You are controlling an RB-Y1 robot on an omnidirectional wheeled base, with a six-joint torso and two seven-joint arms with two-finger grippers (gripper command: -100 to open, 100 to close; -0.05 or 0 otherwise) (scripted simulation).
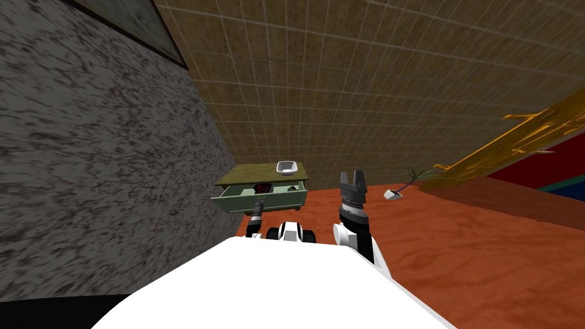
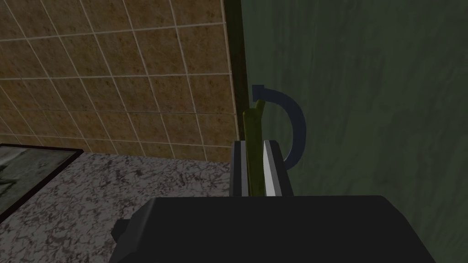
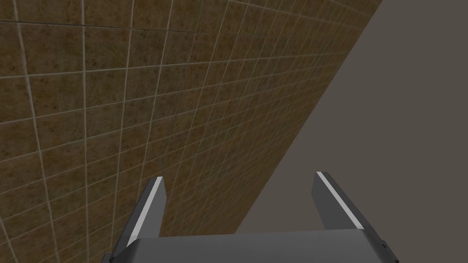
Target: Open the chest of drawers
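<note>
Right gripper: dark box, two thin grey blade fingers, pale inner edges. Right forearm: white shell, black ribbed wrist joint. Left gripper: same build.

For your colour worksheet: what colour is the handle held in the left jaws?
Olive green handle, clearest in the left wrist view.
</note>
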